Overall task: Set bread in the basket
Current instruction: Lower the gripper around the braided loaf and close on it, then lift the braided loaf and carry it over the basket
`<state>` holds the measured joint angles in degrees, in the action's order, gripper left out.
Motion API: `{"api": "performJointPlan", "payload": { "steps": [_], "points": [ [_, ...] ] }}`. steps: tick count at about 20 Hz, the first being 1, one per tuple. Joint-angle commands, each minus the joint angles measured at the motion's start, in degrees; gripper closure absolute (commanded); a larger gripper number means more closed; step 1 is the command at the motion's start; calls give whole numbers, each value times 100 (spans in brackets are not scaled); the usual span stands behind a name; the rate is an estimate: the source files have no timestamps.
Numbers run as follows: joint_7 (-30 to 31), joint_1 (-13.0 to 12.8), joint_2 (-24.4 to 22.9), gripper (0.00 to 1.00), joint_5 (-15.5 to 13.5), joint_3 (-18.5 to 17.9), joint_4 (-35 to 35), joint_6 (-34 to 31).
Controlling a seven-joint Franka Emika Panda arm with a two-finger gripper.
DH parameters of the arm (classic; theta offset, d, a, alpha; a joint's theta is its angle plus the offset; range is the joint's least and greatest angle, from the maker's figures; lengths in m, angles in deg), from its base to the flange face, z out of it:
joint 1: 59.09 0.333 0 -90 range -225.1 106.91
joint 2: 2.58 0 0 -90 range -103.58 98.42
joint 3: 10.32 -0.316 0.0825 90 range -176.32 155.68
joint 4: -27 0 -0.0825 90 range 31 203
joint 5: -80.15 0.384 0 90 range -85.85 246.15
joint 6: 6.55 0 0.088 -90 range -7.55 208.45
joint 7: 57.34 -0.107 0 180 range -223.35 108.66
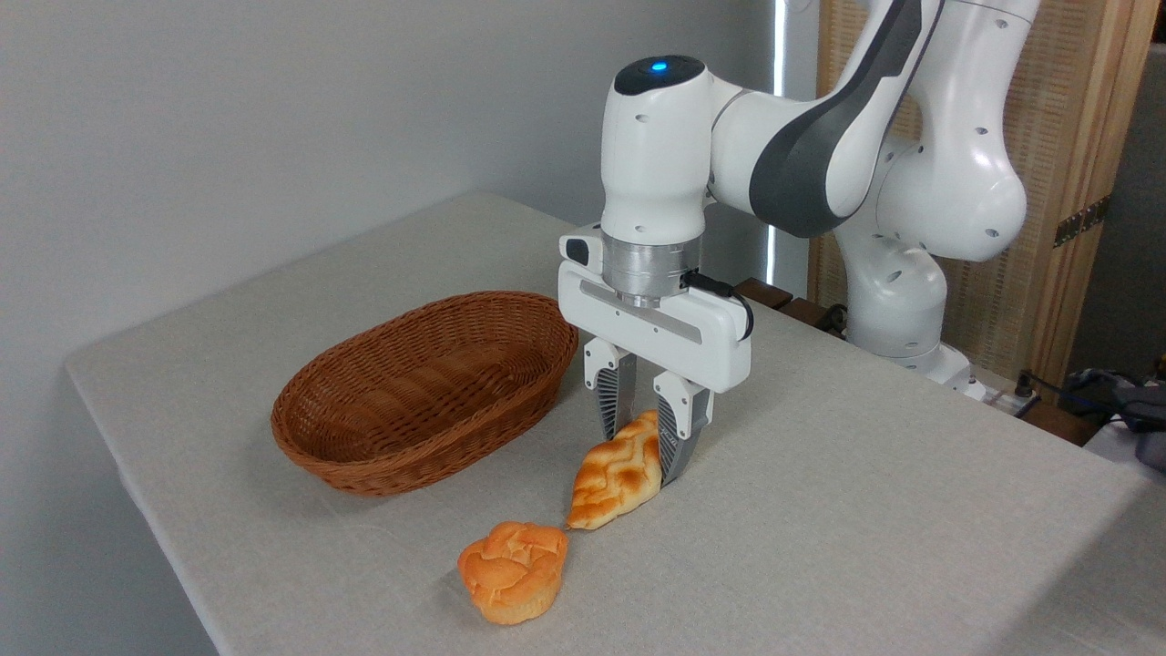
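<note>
The bread, a golden braided loaf with toasted ridges, lies on the table in front of the basket's right end. Its near pointed end rests beside a round bun, and its far end sits between my fingers. My gripper points straight down, low over the table. It is closing on the loaf's far end, with one finger at the left side and the other at the right. The basket, an oval reddish-brown wicker one, stands empty just left of the gripper.
A round orange muffin-shaped bun sits near the table's front edge, almost touching the loaf's near tip. The grey cloth-covered table stretches out to the right. The arm's base stands at the back right.
</note>
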<state>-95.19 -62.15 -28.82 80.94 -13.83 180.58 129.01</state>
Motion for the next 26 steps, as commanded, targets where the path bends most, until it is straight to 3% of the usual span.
{"api": "performJointPlan", "payload": {
  "steps": [1,4,9,13,17,19,21,24,26],
  "points": [
    [-30,-20,40,45,79,-97,-39,129],
    [-21,-2,13,45,70,-97,-170,-64],
    [-12,-2,40,45,-44,-97,-899,-942],
    [-4,-2,31,45,-527,-79,-1786,-2268],
    [32,-11,74,45,-1316,-18,-2183,-2297],
    [67,-19,276,44,-1581,95,-2402,-2297],
    [233,-20,513,44,-1810,516,-2508,-2280],
    [680,-11,1459,45,-1776,1210,-3165,-2201],
    [1216,-28,2163,45,-1645,1414,-3780,-2043]
  ]
}}
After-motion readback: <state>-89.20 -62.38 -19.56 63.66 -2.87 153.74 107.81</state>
